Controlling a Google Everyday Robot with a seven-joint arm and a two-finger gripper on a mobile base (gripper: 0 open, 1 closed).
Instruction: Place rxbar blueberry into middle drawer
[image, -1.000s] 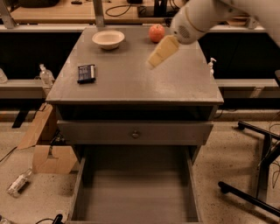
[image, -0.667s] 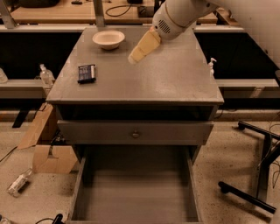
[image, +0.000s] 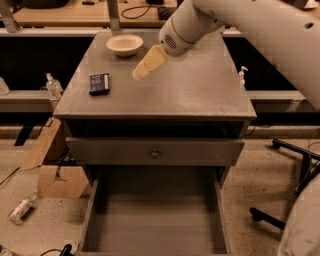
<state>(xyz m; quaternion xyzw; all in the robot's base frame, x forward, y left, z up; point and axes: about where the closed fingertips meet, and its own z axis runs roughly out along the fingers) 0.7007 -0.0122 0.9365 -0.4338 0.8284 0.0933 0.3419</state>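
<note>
Cream end effector (image: 138, 74) | over tabletop (image: 200, 90), apart from rxbar blueberry (image: 99, 83) | aperture: cannot tell

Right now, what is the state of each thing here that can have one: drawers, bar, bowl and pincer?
rxbar blueberry: lying flat on the cabinet top, not held.
middle drawer: pulled out, open.
drawer front with knob: pushed in.
bowl: upright.
pincer: over the cabinet top, to the right of bowl and bar, touching neither.
</note>
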